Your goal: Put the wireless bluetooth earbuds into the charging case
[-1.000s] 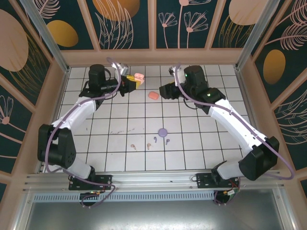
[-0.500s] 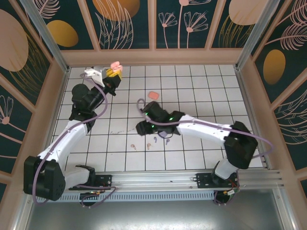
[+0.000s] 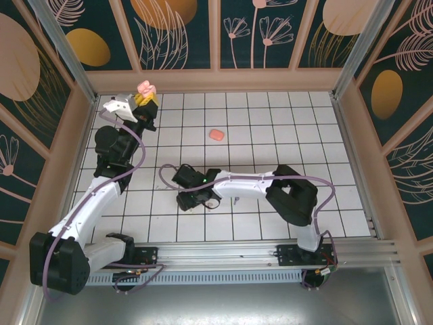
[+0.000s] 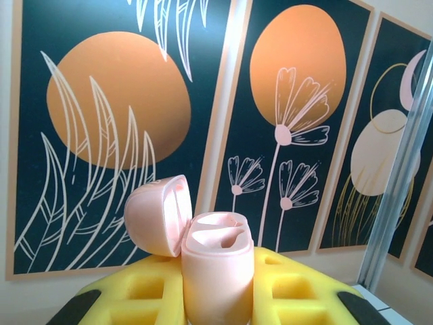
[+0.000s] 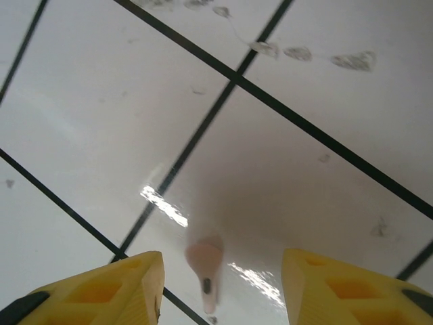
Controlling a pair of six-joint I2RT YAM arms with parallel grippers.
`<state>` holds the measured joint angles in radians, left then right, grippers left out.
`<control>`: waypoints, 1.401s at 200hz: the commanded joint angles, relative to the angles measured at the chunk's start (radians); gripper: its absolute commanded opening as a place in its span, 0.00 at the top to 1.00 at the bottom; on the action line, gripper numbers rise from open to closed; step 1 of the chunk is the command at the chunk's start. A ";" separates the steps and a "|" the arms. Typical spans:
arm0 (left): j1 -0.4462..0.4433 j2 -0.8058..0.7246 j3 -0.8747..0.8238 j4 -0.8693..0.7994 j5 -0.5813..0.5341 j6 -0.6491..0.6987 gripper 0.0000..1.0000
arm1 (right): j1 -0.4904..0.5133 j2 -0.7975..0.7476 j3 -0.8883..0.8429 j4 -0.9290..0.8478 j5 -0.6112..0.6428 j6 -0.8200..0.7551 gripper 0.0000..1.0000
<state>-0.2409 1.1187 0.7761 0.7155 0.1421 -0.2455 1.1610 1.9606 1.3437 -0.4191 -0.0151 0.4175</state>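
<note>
Pink earbud [image 5: 205,265] lies flat on the white tiled table [image 5: 101,122], rounded head away from the wrist camera and its dark-tipped stem pointing back toward it. The right gripper [image 5: 220,288] is low over it in the near-middle of the table [image 3: 191,201], yellow fingers [image 5: 115,288] spread apart with the bud in the gap, neither pad touching it. The bud looks a shade off-centre, nearer one finger.

So the step in hand looks like the pickup. To do it well, nudge sideways until the bud is centred, keep the tips right down at the tile, and close slowly across the head rather than the thin stem. Something this small and smooth could easily squirt out. Then lift straight up.

Out at the far left, the left gripper [image 3: 145,100] is raised, fingers pinching the pink charging case [image 4: 216,274] by its body. The lid [image 4: 157,215] is swung open and both wells are bare. Hold it steady and upright for the drop-in. A salmon case [image 3: 216,135] lies on the far-middle tiles, well apart.
</note>
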 commanded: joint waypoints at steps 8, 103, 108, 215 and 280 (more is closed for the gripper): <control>0.002 -0.022 -0.016 0.060 -0.044 -0.005 1.00 | 0.013 0.033 0.047 -0.055 0.016 -0.019 0.52; 0.002 -0.029 -0.017 0.065 -0.041 0.000 1.00 | 0.046 0.101 0.092 -0.103 0.025 -0.013 0.56; 0.003 -0.028 -0.017 0.065 -0.041 0.000 1.00 | 0.048 0.101 0.091 -0.104 0.026 -0.012 0.56; 0.003 -0.033 -0.024 0.074 -0.033 -0.010 1.00 | 0.074 0.162 0.147 -0.180 0.109 -0.010 0.62; 0.003 -0.031 -0.031 0.079 -0.030 -0.013 1.00 | 0.083 0.174 0.151 -0.184 0.130 0.007 0.69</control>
<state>-0.2409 1.1061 0.7532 0.7494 0.1036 -0.2459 1.2327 2.0933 1.4845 -0.5735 0.1005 0.4183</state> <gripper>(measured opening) 0.206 0.321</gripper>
